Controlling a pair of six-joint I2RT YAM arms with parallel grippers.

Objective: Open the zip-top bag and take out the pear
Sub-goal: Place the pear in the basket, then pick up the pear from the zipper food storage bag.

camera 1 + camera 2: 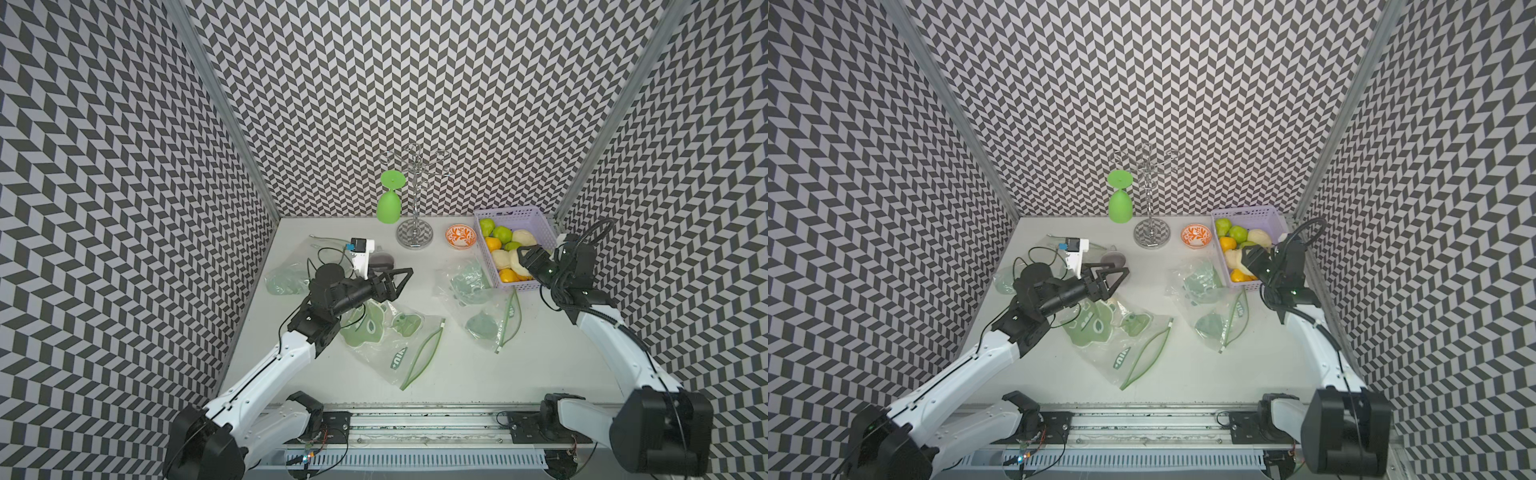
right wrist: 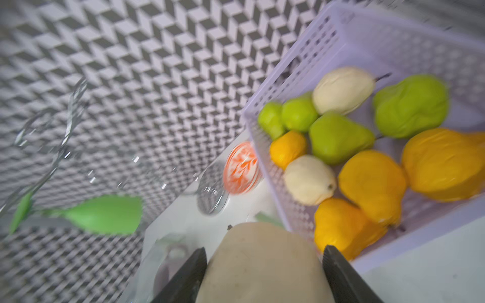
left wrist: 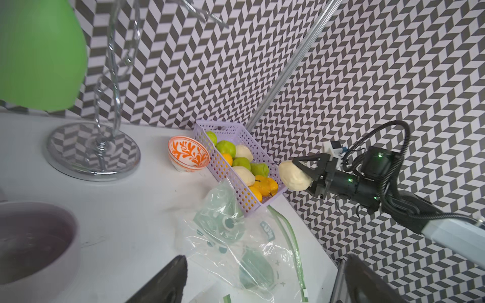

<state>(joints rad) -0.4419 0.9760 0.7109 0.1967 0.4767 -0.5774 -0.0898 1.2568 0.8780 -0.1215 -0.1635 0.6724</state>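
Note:
My right gripper (image 1: 524, 258) (image 2: 265, 250) is shut on a cream pear (image 2: 262, 265) (image 3: 294, 175) and holds it in the air over the near end of the lilac basket (image 1: 515, 214). A clear zip-top bag (image 1: 486, 309) (image 3: 252, 251) with green print lies flat on the table beside the basket, its green zip strip parted. A second bag of the same kind (image 1: 395, 345) lies at front centre, also unzipped. Above that bag's far corner hangs my left gripper (image 1: 401, 283) (image 3: 266, 259), open and empty.
The basket holds several green, orange and cream pears. An orange patterned bowl (image 1: 461, 237), a chrome rack (image 1: 414, 239) and an upturned green glass (image 1: 389, 203) stand at the back. A mauve mug (image 3: 34, 236) sits by the left gripper; a third bag (image 1: 286, 280) lies far left.

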